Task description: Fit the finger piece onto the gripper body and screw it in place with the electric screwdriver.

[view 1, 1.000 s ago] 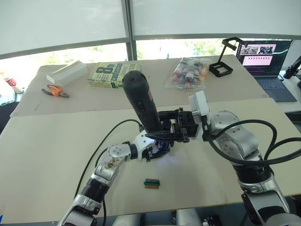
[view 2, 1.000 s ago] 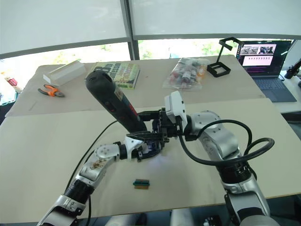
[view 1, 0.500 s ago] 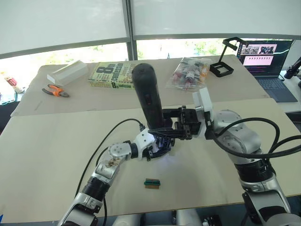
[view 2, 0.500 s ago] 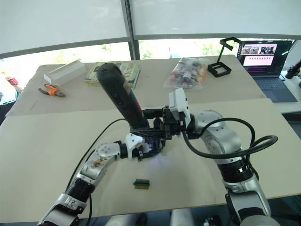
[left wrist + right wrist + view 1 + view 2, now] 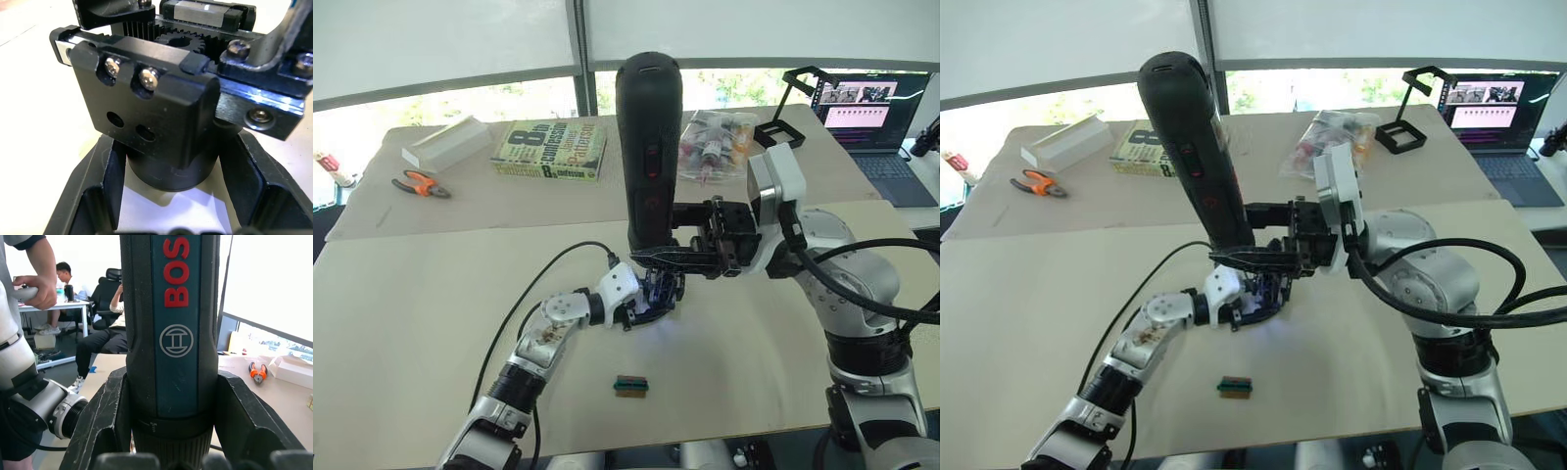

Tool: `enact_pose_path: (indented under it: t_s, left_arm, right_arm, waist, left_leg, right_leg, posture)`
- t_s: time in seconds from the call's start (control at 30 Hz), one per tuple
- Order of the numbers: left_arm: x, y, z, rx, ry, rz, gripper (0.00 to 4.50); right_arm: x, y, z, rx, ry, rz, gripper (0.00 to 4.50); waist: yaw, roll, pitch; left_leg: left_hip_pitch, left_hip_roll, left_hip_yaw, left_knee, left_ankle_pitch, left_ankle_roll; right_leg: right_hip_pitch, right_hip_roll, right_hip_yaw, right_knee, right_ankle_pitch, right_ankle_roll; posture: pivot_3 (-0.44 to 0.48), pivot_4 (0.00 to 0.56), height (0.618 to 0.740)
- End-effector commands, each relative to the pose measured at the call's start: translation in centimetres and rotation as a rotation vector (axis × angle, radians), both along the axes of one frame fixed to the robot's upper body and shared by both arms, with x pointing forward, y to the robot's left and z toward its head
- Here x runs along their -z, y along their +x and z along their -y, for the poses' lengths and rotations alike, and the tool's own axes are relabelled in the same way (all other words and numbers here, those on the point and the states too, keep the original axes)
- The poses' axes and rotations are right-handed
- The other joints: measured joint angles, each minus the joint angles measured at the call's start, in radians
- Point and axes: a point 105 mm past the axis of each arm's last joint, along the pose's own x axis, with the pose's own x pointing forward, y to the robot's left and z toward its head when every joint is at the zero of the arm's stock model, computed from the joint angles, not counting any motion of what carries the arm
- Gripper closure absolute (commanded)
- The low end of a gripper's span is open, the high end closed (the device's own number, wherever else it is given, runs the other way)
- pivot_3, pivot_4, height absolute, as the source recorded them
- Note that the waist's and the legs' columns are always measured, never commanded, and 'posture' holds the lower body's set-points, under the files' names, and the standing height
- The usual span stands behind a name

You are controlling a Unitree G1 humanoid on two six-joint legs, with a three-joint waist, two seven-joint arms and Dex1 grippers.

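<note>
Standing electric screwdriver [image 5: 648, 147] over gripper body [image 5: 161, 117], seemingly mid-table

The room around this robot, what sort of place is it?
Probably an office turned robotics workshop: an open laptop by the window, orange pliers on the table, seated people at desks.

The gripper body [image 5: 161, 122] stands on the table [image 5: 29, 98], its round base between the black fingers [image 5: 98, 191].

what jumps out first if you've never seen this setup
The electric screwdriver stands almost upright mid-table, clamped in the right gripper. Right under it the left gripper grips the gripper body by its round base. A small green-brown block lies nearer the front edge.
</note>
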Motion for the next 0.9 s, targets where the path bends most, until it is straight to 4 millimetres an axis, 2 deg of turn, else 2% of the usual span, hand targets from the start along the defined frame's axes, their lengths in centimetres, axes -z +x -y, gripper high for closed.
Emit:
enact_pose_path:
  t_s: [0.03,0.13,0.2,0.23,0.3,0.4,0.5,0.57,0.63,0.67,0.7,0.8,0.9]
  left_arm:
    - [-0.4,0.5,-0.3,-0.022,-0.003,0.012,2.21]
    - [-0.7,0.7,-1.3,-0.050,0.003,-0.012,2.21]
    - [-1.3,0.0,-2.7,-0.040,0.008,-0.010,1.15]
    - [-1.6,-0.4,-3.2,-0.031,0.013,-0.008,0.75]
    - [-2.5,-2.1,-5.6,-0.011,0.048,0.003,0.00]
    - [-3.5,-4.0,-7.8,0.010,0.074,-0.012,0.00]
    - [-4.4,-6.2,-9.7,0.057,0.112,-0.043,0.00]
    - [-4.6,-7.3,-10.3,0.089,0.135,-0.063,0.00]
    - [-4.5,-8.3,-11.6,0.100,0.184,-0.109,0.00]
    - [-4.4,-8.5,-11.9,0.099,0.199,-0.127,0.00]
    - [-4.3,-8.7,-12.3,0.101,0.212,-0.151,0.00]
    - [-4.3,-8.3,-12.8,0.053,0.207,-0.157,0.00]
    - [-4.5,-7.6,-13.0,0.014,0.188,-0.145,0.00]
  right_arm:
    - [-2.5,-1.4,0.2,-0.035,0.055,0.067,2.58]
    - [-3.9,-1.8,0.8,-0.056,0.085,-0.004,2.58]
    - [-4.9,-2.3,2.0,-0.081,0.089,-0.112,2.58]
    - [-5.2,-2.5,2.5,-0.092,0.080,-0.157,2.58]
    - [-5.7,-2.9,4.7,-0.077,0.055,-0.286,2.58]
    - [-5.4,-3.0,7.0,-0.032,0.020,-0.437,2.58]
    - [-2.1,-1.6,9.8,0.119,-0.062,-0.700,2.58]
    - [-0.1,-1.0,11.1,0.200,-0.113,-0.815,2.58]
    - [4.6,0.5,13.4,0.370,-0.210,-1.027,2.58]
    - [6.2,0.9,14.3,0.430,-0.246,-1.090,2.58]
    - [8.8,1.6,15.4,0.526,-0.305,-1.152,2.58]
    - [13.0,2.3,17.2,0.659,-0.451,-1.202,2.58]
    - [14.7,2.4,18.2,0.694,-0.536,-1.228,2.58]
  waist:
    - [0.000,0.000,0.000]
    - [-0.002,0.000,0.000]
    - [-0.005,0.000,0.001]
    - [-0.007,0.000,0.001]
    - [-0.011,0.000,0.001]
    - [-0.006,0.001,0.002]
    - [0.002,0.001,0.002]
    - [0.005,0.001,0.002]
    - [0.004,0.002,0.003]
    - [0.003,0.002,0.003]
    - [0.003,0.002,0.003]
    - [0.000,0.004,0.004]
    - [-0.004,0.008,0.005]
  left_leg:
    - [0.000,0.000,0.000,0.000,0.000,0.000]
    - [0.000,0.000,0.000,0.000,0.000,0.000]
    - [0.000,0.001,0.000,0.000,0.000,0.000]
    - [0.000,0.001,0.000,0.000,0.000,0.000]
    - [0.000,0.002,0.000,-0.002,0.000,0.000]
    - [-0.003,0.005,0.000,-0.004,0.000,0.000]
    - [-0.006,0.006,-0.001,-0.003,-0.001,0.001]
    - [-0.007,0.006,0.000,-0.002,-0.002,0.003]
    - [-0.008,0.006,0.001,-0.002,-0.002,0.003]
    - [-0.008,0.005,0.002,-0.002,-0.002,0.003]
    - [-0.008,0.006,0.002,-0.002,-0.002,0.003]
    - [-0.008,0.006,0.004,-0.002,-0.002,0.003]
    - [-0.008,0.006,0.005,-0.002,-0.002,0.003]
  right_leg:
    - [0.000,0.000,0.000,0.000,0.000,0.000]
    - [0.000,0.000,0.000,0.001,0.000,0.000]
    - [0.000,0.000,0.000,0.001,0.000,0.000]
    - [-0.001,0.000,0.000,0.001,0.000,0.000]
    - [-0.002,0.001,0.000,0.001,0.000,0.000]
    - [-0.003,0.004,0.000,0.001,0.000,-0.001]
    - [-0.003,0.004,-0.003,-0.002,0.000,-0.001]
    - [-0.003,0.004,-0.004,-0.005,0.000,-0.001]
    - [-0.003,0.003,-0.004,-0.009,0.000,-0.001]
    - [-0.003,0.003,-0.004,-0.009,0.000,-0.001]
    - [-0.003,0.003,-0.004,-0.009,0.000,-0.001]
    - [-0.003,0.003,-0.004,-0.009,0.000,-0.001]
    - [-0.003,0.002,-0.004,-0.009,0.001,-0.001]
  posture:
    - [0.000,0.150,0.738]
    - [0.000,0.150,0.738]
    - [0.000,0.150,0.738]
    - [0.000,0.150,0.738]
    - [0.000,0.150,0.738]
    - [0.000,0.150,0.738]
    - [0.000,0.150,0.738]
    - [0.000,0.150,0.738]
    - [0.000,0.150,0.738]
    - [0.000,0.150,0.738]
    - [0.000,0.150,0.738]
    - [0.000,0.150,0.738]
    - [0.000,0.150,0.738]
